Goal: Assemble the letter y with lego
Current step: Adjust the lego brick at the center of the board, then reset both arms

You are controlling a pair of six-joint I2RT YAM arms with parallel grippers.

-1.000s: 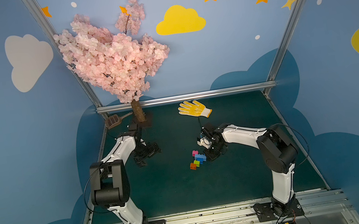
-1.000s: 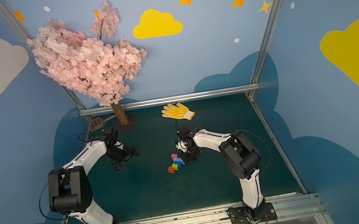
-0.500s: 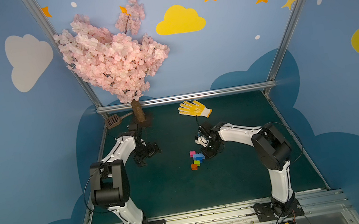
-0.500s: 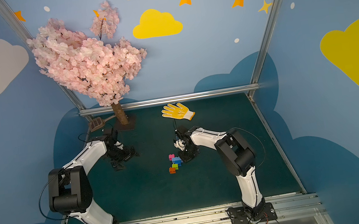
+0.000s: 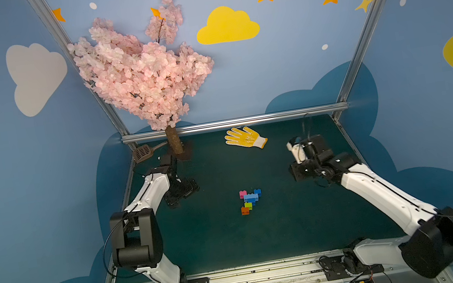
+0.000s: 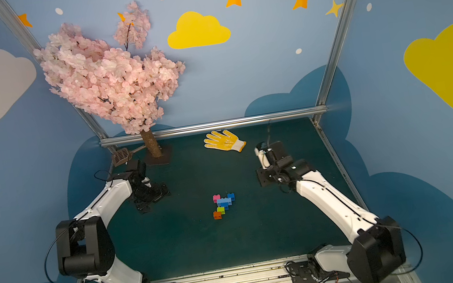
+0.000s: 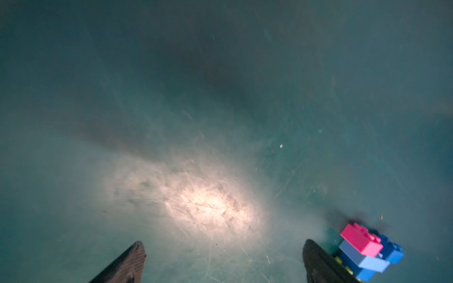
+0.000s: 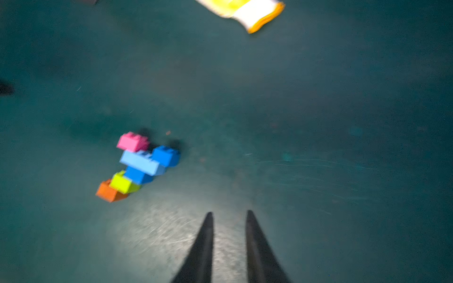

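The letter y (image 5: 249,200) (image 6: 223,204) lies flat mid-mat as joined lego: pink (image 8: 133,142) and dark blue (image 8: 166,155) tips, a light blue bar (image 8: 141,161), a second dark blue (image 8: 137,175), then lime green (image 8: 122,183) and orange (image 8: 107,192). My right gripper (image 8: 229,212) (image 5: 297,171) hovers well to the right of it, jaws slightly apart and empty. My left gripper (image 7: 224,242) (image 5: 182,190) stands wide open over bare mat to the left, with the figure (image 7: 367,250) just outside one finger.
A yellow glove (image 5: 244,137) lies near the back rail (image 5: 234,122). A pink blossom tree (image 5: 141,75) stands at the back left on its trunk (image 5: 173,140), with a brown slotted scoop (image 5: 142,153) beside it. Blue walls enclose the green mat (image 5: 293,224).
My right arm has pulled back from the brick figure to the right and its jaws have parted. The figure stays on the mat. The left arm has moved only slightly.
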